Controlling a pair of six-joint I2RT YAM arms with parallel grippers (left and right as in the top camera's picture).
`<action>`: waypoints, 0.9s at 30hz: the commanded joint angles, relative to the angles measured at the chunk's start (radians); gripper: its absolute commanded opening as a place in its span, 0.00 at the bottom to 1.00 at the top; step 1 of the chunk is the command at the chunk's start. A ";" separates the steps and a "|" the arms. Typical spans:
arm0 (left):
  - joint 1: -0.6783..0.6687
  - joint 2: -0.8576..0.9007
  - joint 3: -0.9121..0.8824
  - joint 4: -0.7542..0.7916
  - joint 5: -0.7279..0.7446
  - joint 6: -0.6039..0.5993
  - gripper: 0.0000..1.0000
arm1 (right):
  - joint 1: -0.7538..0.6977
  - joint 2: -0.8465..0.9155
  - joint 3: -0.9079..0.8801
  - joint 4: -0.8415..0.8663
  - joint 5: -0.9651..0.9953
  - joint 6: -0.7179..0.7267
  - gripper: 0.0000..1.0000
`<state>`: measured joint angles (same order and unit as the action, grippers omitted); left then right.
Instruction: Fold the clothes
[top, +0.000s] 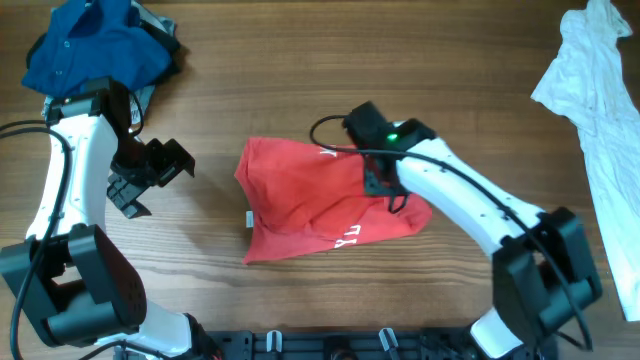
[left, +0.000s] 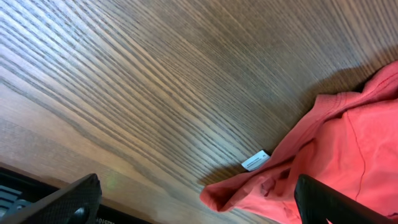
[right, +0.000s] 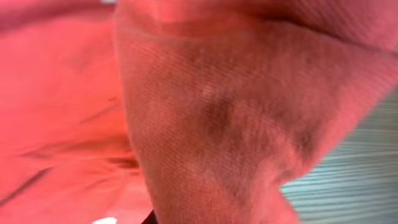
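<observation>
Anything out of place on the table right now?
The red T-shirt is a lopsided, wrinkled bundle in the middle of the table, edges not squared, its white neck label poking out on the left. The white garment lies crumpled along the right edge.

red T-shirt (top: 300, 200) with white lettering, white garment (top: 598, 100), blue shirt (top: 90, 50), brown wood-grain table (top: 300, 80)

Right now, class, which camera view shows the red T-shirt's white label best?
The left wrist view: the white label sticks out clearly from the red T-shirt against the table. Overhead, it is a tiny white speck at the shirt's left edge. The right wrist view shows only red cloth.
</observation>
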<state>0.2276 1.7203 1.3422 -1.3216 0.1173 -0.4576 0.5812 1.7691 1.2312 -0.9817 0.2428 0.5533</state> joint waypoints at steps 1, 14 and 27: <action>-0.001 -0.015 0.014 -0.004 0.005 0.008 1.00 | 0.040 0.053 0.013 0.035 -0.103 0.054 0.31; -0.001 -0.015 0.014 -0.004 0.005 0.008 1.00 | -0.085 0.014 0.232 0.034 -0.264 -0.003 0.18; -0.001 -0.015 0.014 -0.022 0.005 0.008 1.00 | -0.096 0.257 0.258 0.124 -0.483 -0.011 0.04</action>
<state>0.2276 1.7203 1.3422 -1.3430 0.1173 -0.4576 0.4965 2.0975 1.4742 -0.8379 -0.2153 0.5488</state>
